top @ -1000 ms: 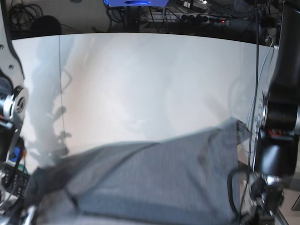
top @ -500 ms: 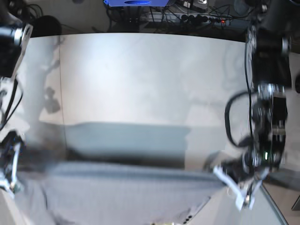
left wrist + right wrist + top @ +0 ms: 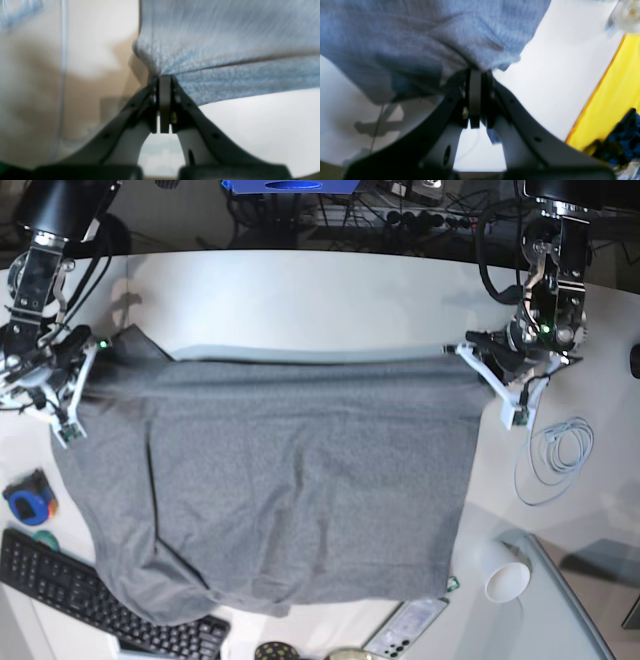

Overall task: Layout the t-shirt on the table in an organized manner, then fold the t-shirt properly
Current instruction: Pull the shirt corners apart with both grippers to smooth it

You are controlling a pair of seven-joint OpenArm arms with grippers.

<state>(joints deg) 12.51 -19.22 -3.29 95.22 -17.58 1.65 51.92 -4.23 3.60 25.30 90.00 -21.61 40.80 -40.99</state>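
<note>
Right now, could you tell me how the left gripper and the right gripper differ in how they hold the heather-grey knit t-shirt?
The left gripper pinches a taut, smooth corner of the heather-grey knit t-shirt; the right gripper grips a bunched, wrinkled corner. In the base view, the left sits on the right side, the right on the left. Both are shut on fabric above the white table.

Heather-grey t-shirt (image 3: 300, 480), white table (image 3: 320, 300), black keyboard (image 3: 90, 605), white cup (image 3: 507, 580), white cable (image 3: 555, 460)
</note>
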